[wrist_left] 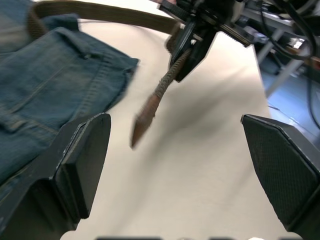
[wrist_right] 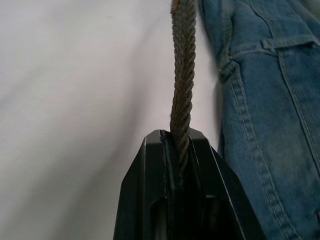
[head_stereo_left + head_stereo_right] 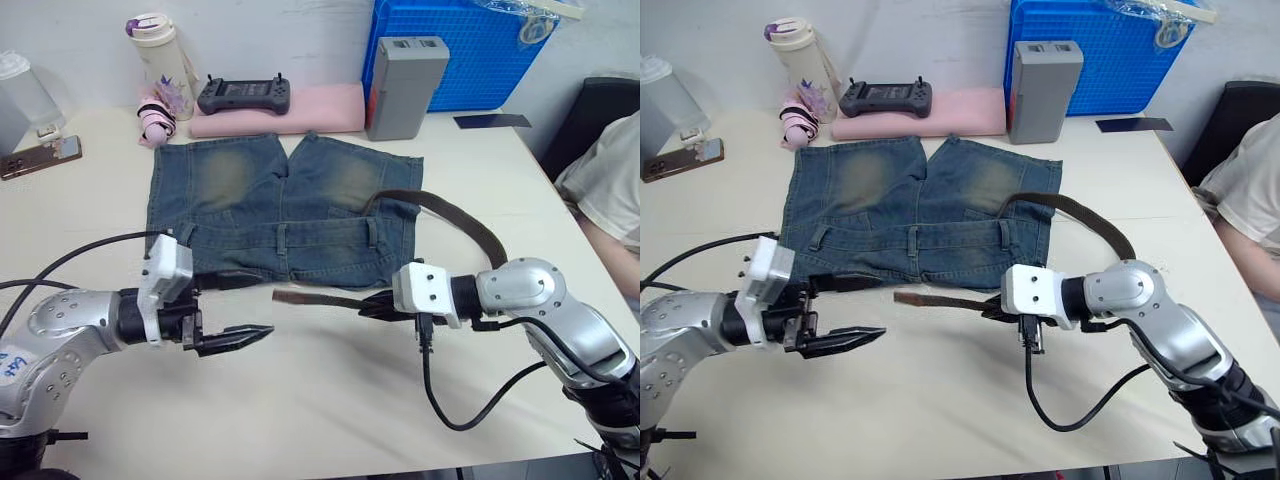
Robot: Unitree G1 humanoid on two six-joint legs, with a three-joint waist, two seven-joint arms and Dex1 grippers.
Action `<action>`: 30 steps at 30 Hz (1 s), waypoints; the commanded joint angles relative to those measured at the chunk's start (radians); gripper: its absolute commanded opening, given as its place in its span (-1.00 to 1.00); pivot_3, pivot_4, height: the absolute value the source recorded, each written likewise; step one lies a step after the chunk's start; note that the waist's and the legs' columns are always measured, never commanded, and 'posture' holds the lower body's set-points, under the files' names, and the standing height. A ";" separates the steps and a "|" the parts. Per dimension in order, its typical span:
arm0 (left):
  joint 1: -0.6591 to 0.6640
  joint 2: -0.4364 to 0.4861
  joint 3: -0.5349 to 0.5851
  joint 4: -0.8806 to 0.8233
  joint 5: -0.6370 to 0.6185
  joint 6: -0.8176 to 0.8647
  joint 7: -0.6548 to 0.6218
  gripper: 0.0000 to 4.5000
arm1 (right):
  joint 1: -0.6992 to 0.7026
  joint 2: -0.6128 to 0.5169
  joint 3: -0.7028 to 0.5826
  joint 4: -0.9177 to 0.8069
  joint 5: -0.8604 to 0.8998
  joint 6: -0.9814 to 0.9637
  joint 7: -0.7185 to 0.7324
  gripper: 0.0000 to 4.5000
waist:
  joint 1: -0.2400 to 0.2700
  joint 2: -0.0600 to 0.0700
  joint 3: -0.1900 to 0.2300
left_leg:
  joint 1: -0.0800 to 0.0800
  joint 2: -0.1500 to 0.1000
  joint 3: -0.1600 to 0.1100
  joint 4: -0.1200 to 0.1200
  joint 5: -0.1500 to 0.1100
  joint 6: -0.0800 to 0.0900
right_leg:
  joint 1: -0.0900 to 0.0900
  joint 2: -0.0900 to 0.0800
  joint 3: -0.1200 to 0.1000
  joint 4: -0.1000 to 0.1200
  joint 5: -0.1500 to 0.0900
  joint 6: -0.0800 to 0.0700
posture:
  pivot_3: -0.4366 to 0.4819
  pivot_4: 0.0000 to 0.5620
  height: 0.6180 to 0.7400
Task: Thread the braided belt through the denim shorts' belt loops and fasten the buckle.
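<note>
**Belt tip held in the air beside the waistband, ready for threading**

Denim shorts [image 3: 283,212] lie flat on a pale table [image 3: 330,400], waistband toward the near edge and legs pointing away. Short denim belt loops [image 3: 282,240] stand along the waistband.

The right end effector [image 3: 378,303] is clamped on the braided belt [image 3: 440,212] a little back from its free end. The tapered tip [image 3: 300,297] sticks out leftward, lifted well above the table, near the waistband's near edge. Behind the grip, the belt arcs up and back over the right side of the shorts. The buckle cannot be made out.

The left end effector [image 3: 235,338] hovers left of the tip, holding nothing. The left wrist view shows its fingers [image 1: 82,160] spread wide, with the tip in the space ahead of them.

At the far edge sit a pink pad [image 3: 285,110], a black handheld controller [image 3: 245,95], a bottle [image 3: 160,60], a grey box [image 3: 405,85] and a blue crate [image 3: 450,50]. A person's sleeve [image 3: 605,185] shows at the far right.

Risks, as judgement: the unsupported tip looks limp and may droop or twist, missing a loop's narrow opening. Pushing it could bunch the loose denim. The trailing belt could drag the shorts sideways.
</note>
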 commanded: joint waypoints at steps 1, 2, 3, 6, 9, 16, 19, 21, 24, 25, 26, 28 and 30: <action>-0.047 -0.009 -0.026 0.020 0.015 -0.025 -0.027 1.00 | -0.019 0.002 -0.012 -0.037 0.003 -0.018 0.019 -0.98 | 0.000 0.000 0.000 | 0.000 0.000 0.000 0.000 0.000 0.000 | 0.000 0.000 0.000 0.000 0.000 0.000 | -0.05 -0.47 0.80; -0.056 -0.014 -0.038 0.029 0.020 -0.024 -0.029 1.00 | -0.019 0.006 -0.011 -0.045 0.003 -0.013 0.017 -0.98 | 0.000 0.000 0.000 | 0.000 0.000 0.000 0.001 0.000 0.000 | 0.000 0.000 0.000 0.000 0.000 0.000 | -0.05 -0.47 0.80; -0.062 -0.018 -0.054 0.038 0.026 -0.024 -0.036 1.00 | -0.019 0.008 -0.011 -0.054 0.002 -0.006 0.015 -0.98 | 0.000 0.000 0.000 | 0.000 0.000 0.000 0.002 0.000 0.000 | 0.000 0.000 0.000 0.001 0.000 0.000 | -0.05 -0.47 0.80; -0.051 -0.019 -0.088 0.049 0.055 -0.042 -0.067 1.00 | -0.012 0.014 -0.017 -0.072 0.002 0.010 0.001 -0.98 | -0.001 0.000 0.000 | 0.000 0.000 0.000 0.002 0.000 0.000 | 0.000 0.000 0.000 0.001 0.000 0.000 | -0.05 -0.47 0.80; -0.049 -0.020 -0.103 0.061 0.073 -0.053 -0.081 0.89 | -0.005 0.010 -0.022 -0.085 -0.001 0.020 -0.004 -0.99 | 0.000 0.000 0.000 | 0.000 0.000 0.000 0.002 0.000 0.000 | 0.000 0.000 0.000 0.001 0.000 0.000 | -0.05 -0.47 0.80; -0.074 -0.033 -0.113 0.087 0.081 -0.051 -0.095 -0.45 | 0.004 0.006 -0.028 -0.103 -0.002 0.031 -0.012 -1.00 | 0.000 0.000 0.000 | -0.001 0.000 0.000 0.003 -0.001 0.001 | 0.000 0.000 0.000 0.001 0.000 0.000 | -0.05 -0.47 0.80; -0.074 -0.035 -0.119 0.089 0.090 -0.054 -0.096 -0.98 | 0.004 0.008 -0.030 -0.105 0.000 0.032 -0.017 -1.00 | 0.000 0.000 0.000 | -0.001 0.000 0.000 0.003 -0.001 0.001 | 0.000 0.000 0.000 0.001 0.000 0.000 | -0.05 -0.47 0.80; -0.072 -0.037 -0.121 0.090 0.097 -0.055 -0.097 -0.98 | 0.003 0.009 -0.030 -0.106 0.000 0.033 -0.019 -1.00 | 0.000 0.000 0.000 | -0.001 0.000 0.000 0.004 -0.001 0.001 | 0.000 0.000 0.000 0.002 0.000 0.000 | -0.05 -0.47 0.80; -0.076 -0.046 -0.120 0.094 0.104 -0.053 -0.084 -0.98 | -0.009 0.021 -0.036 -0.103 0.006 0.075 -0.044 -1.00 | 0.000 0.000 0.000 | -0.001 0.000 0.000 0.004 -0.001 0.001 | 0.000 0.000 0.000 0.002 0.000 0.000 | -0.05 -0.47 0.80; -0.080 -0.054 -0.117 0.097 0.100 -0.047 -0.073 -1.00 | -0.017 0.032 -0.044 -0.099 0.012 0.111 -0.067 -0.81 | 0.000 0.000 0.000 | -0.001 0.000 0.000 0.004 -0.001 0.001 | 0.000 0.000 0.000 0.002 0.000 0.000 | -0.05 -0.47 0.80; -0.083 -0.064 -0.114 0.099 0.095 -0.039 -0.062 -1.00 | -0.024 0.043 -0.051 -0.097 0.019 0.147 -0.089 -0.69 | 0.000 0.000 0.000 | -0.001 0.000 0.000 0.004 -0.001 0.001 | 0.000 0.000 0.000 0.002 0.000 0.000 | -0.05 -0.47 0.80; -0.094 -0.102 -0.099 0.101 0.052 0.005 -0.011 -1.00 | -0.041 0.077 -0.081 -0.094 0.055 0.243 -0.139 -0.40 | 0.000 0.000 0.000 | -0.001 0.000 0.000 0.004 -0.001 0.001 | 0.000 0.000 0.000 0.003 0.000 0.000 | -0.05 -0.47 0.80; -0.091 -0.138 -0.081 0.092 -0.010 0.067 0.034 -1.00 | -0.064 0.127 -0.154 -0.082 0.136 0.352 -0.194 0.02 | 0.000 0.000 0.000 | -0.001 0.000 0.000 0.005 -0.001 0.001 | 0.000 -0.001 0.000 0.004 0.000 0.000 | -0.05 -0.47 0.80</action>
